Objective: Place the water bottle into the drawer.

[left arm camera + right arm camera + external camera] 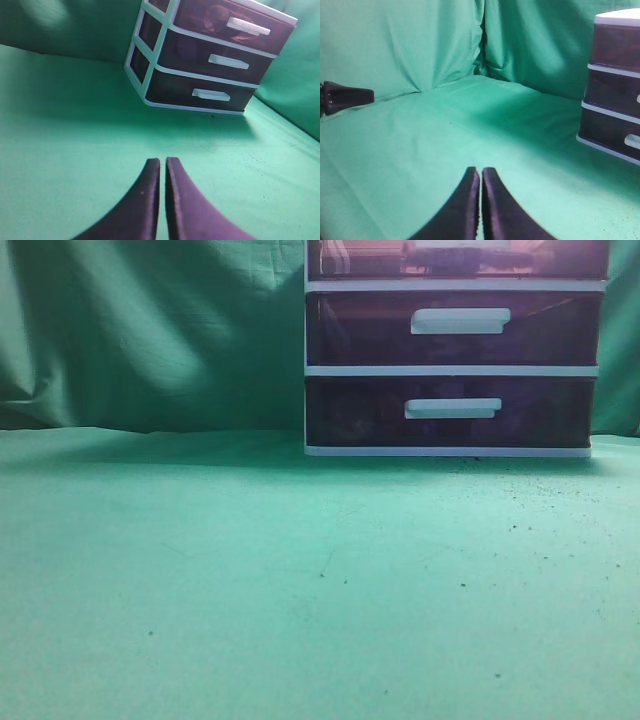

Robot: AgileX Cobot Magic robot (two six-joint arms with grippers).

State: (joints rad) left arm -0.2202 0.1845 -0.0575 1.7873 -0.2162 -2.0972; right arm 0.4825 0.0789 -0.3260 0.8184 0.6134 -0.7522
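The drawer (350,260) is the top one of the white-framed unit, cut by the top edge of the exterior view. Its maroon front sits flush with the frame. In the left wrist view (192,20) a dim, rounded shape shows through the front, behind the white bar handle (248,26). No water bottle is plainly visible on the cloth. My left gripper (163,161) is shut and empty, low over the cloth, well in front of the unit. My right gripper (480,170) is shut and empty, with the unit (615,47) at its far right.
Two like drawers (450,330) (450,412) sit below the top one. Green cloth (250,570) covers the table and rises as a backdrop behind. A black piece of arm hardware (345,96) shows at the left edge of the right wrist view.
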